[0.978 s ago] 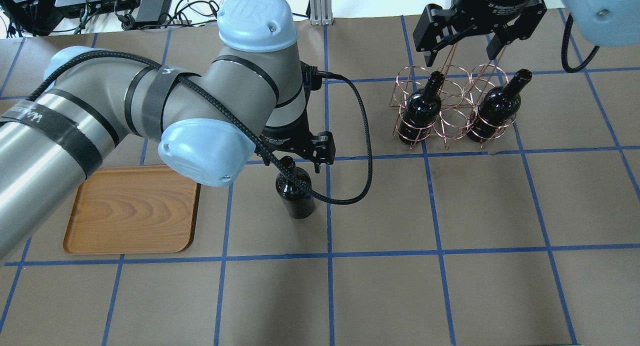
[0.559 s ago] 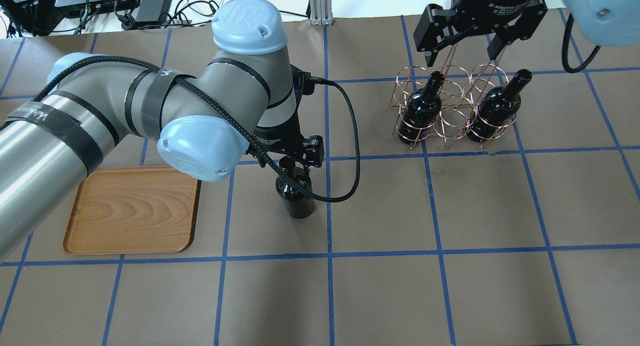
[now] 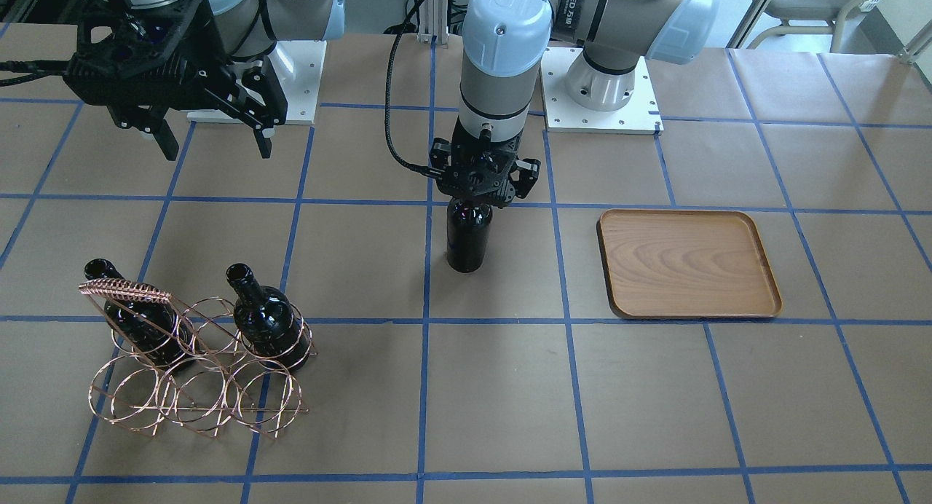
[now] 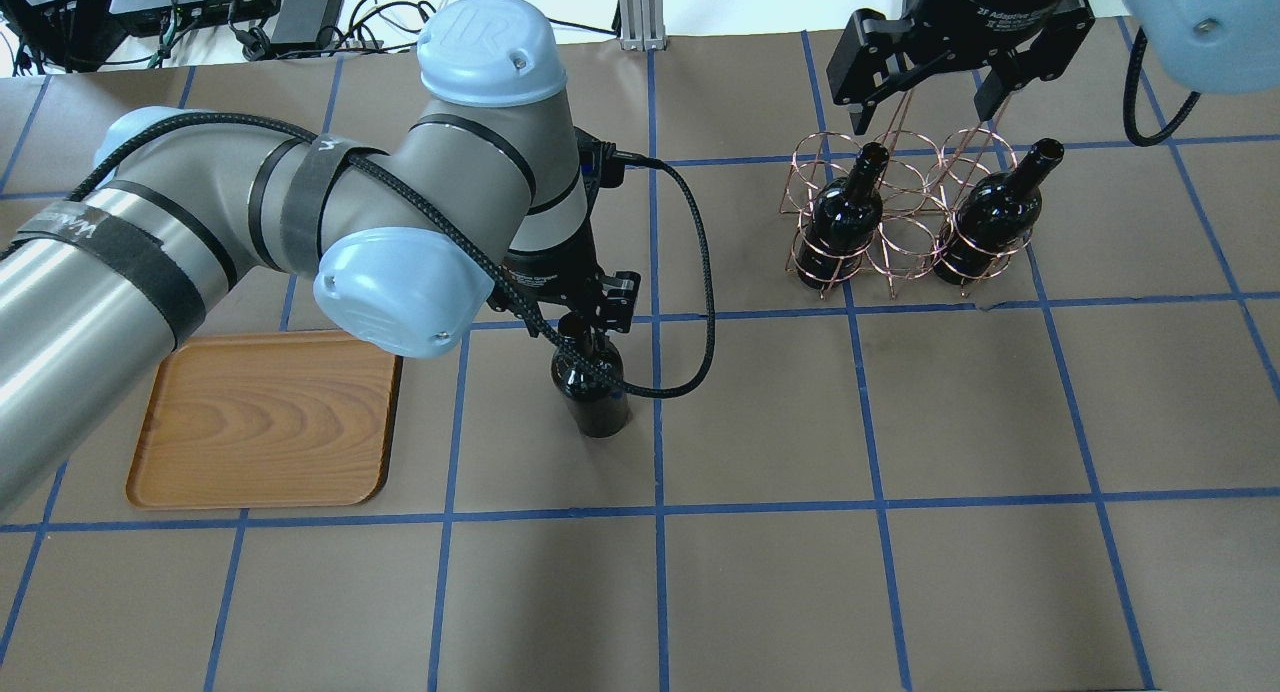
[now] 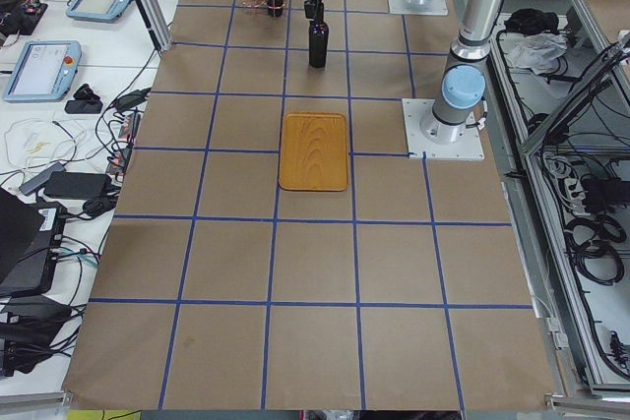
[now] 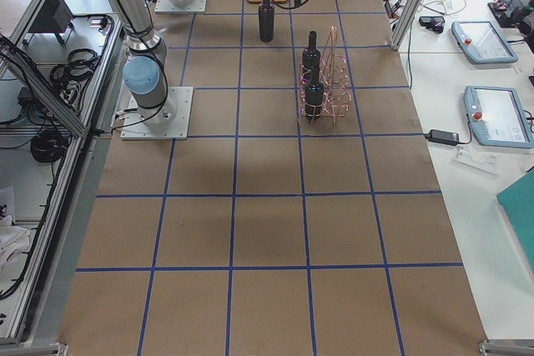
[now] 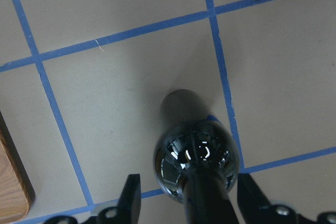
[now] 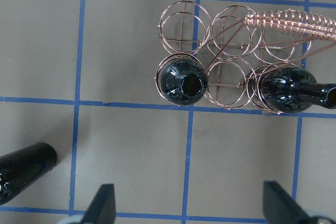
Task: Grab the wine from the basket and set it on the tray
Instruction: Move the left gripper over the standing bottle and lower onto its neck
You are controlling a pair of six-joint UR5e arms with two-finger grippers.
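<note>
Brown paper covers the counter (image 3: 510, 402), marked into squares w/ blue tape.

L gripper (image 3: 480, 192) points straight down at mid-counter. Its fingers (image 7: 133, 198) are spread to either side of the slim neck of the wine (image 3: 467, 242). The wrist view shows a gap on at least one side, so it straddles the neck and isn't pinching it.

That bottle is out of the basket and stands upright on bare paper, beside a tape crossing. A black cable (image 4: 700, 272) from the L wrist loops close by the bottle.

Toward the counter's L end, near the bottle but apart from it, lies the wooden tray (image 3: 684, 264) w/ nothing on it.

Toward the R end, nearer the operators' edge, sits the copper wire basket (image 3: 124, 291) w/ two more black bottles (image 3: 269, 329) leaning in its rings. R gripper (image 3: 215, 146) hangs above that area, fingers wide apart and holding nothing.

Step in hand, as I read it, is gripping the neck.
- Centre the neck btw the pads before closing, and close below the lip. Glossy glass will likely slip otherwise.
- Lift straight up, enough for the base to clear the tray's low rim.
- Keep the bottle vertical while moving it over.
- Set it down well inside the rim, then release.
- Watch the cable doesn't nudge the bottle.
</note>
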